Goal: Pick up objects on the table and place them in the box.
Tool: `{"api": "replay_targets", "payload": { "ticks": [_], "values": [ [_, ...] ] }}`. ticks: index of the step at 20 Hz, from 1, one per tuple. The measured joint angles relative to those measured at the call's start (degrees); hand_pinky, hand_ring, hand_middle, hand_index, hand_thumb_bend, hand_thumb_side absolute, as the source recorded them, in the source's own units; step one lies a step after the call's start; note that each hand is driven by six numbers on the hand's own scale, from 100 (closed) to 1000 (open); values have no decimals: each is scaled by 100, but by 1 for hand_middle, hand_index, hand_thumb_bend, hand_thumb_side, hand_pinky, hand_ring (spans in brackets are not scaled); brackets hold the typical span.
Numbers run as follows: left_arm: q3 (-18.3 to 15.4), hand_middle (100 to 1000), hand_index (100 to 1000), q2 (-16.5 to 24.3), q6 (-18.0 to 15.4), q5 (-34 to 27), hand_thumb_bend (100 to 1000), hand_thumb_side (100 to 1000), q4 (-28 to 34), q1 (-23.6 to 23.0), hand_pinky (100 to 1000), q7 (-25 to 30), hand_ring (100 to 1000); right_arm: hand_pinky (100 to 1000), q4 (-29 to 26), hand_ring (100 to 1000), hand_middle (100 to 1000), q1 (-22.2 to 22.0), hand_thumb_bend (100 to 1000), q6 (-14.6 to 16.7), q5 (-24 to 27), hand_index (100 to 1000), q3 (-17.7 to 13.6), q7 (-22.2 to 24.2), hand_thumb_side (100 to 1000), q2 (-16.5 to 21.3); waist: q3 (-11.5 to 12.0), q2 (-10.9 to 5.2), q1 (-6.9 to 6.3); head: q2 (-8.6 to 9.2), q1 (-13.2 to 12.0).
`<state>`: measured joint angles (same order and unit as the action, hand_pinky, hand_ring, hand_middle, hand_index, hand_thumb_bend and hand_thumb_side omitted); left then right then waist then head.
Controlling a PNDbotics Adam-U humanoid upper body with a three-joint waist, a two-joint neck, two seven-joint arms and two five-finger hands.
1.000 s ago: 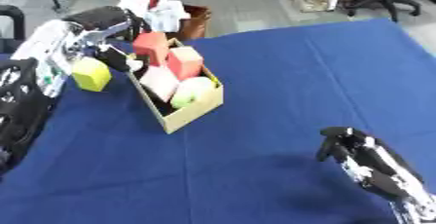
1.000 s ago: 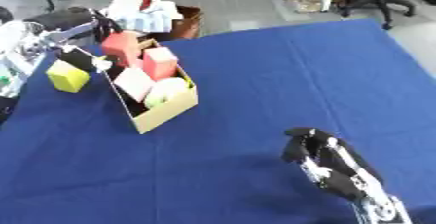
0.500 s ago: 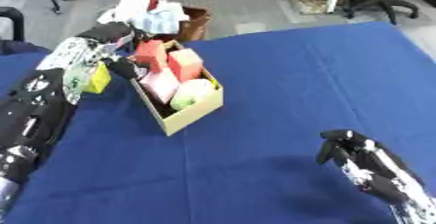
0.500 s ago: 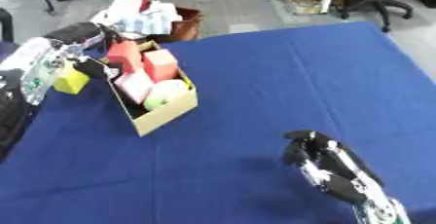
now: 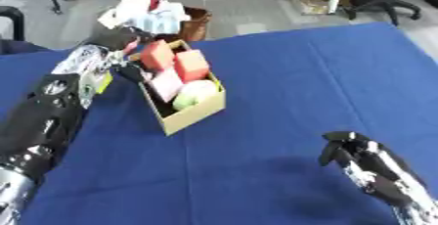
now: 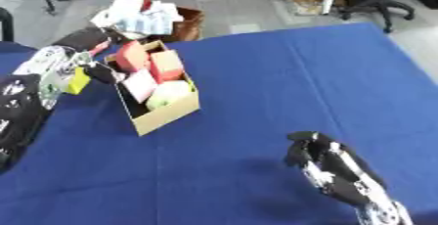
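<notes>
My left hand is at the far left corner of the box, fingers curled around a yellow block just outside its wall. My right hand hovers over the blue table at lower right, fingers curled, empty. The box holds red and pink blocks and a pale green ball.

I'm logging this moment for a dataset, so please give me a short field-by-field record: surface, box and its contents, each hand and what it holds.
surface: table covered in blue cloth
box: open cardboard box, left of centre
contents: red block, orange-red block, pink block, pale green round object
left hand: left hand at the box's far left corner, beside a yellow block; grip unclear
right hand: right hand at lower right, fingers curled, holding nothing
</notes>
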<state>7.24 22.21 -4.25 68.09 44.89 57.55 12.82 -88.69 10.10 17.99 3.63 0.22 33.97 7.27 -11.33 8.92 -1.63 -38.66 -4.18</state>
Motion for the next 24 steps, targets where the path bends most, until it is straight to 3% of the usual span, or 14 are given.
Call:
{"api": "replay_targets", "payload": {
  "ticks": [4,7,10,12,18,20,24],
  "values": [
    [-98,862,930,131,58,-17,422,826,8,-16,855,-64,793,568,0,577,538,0,100,-4,0,781,-2,3,429,0,17,0,0,0,18],
    [-159,862,929,273,96,-110,405,835,44,-57,854,-51,793,568,0,577,538,-2,100,-5,0,781,-3,2,429,0,42,0,0,0,22],
    [-219,828,919,405,153,-209,356,772,83,-78,846,-7,782,568,0,577,537,-2,100,-5,0,781,-4,2,428,0,49,0,0,0,29],
    [-258,816,910,477,200,-281,309,622,92,-118,841,45,777,568,0,577,537,-3,100,-5,0,781,-15,1,429,0,57,0,0,0,35],
    [-365,839,932,691,231,-436,410,475,-71,-170,847,516,785,568,0,577,537,-4,100,1,0,781,-18,-7,429,2,78,0,0,0,69],
    [-443,847,939,746,307,-370,413,502,-173,-183,847,626,786,568,0,577,537,-5,100,2,0,781,-19,-10,429,2,80,0,0,0,74],
    [-644,858,951,773,598,-153,410,657,-472,-210,849,517,792,568,0,577,537,-5,100,3,0,781,-20,-14,430,3,89,0,0,0,77]
  ]
}}
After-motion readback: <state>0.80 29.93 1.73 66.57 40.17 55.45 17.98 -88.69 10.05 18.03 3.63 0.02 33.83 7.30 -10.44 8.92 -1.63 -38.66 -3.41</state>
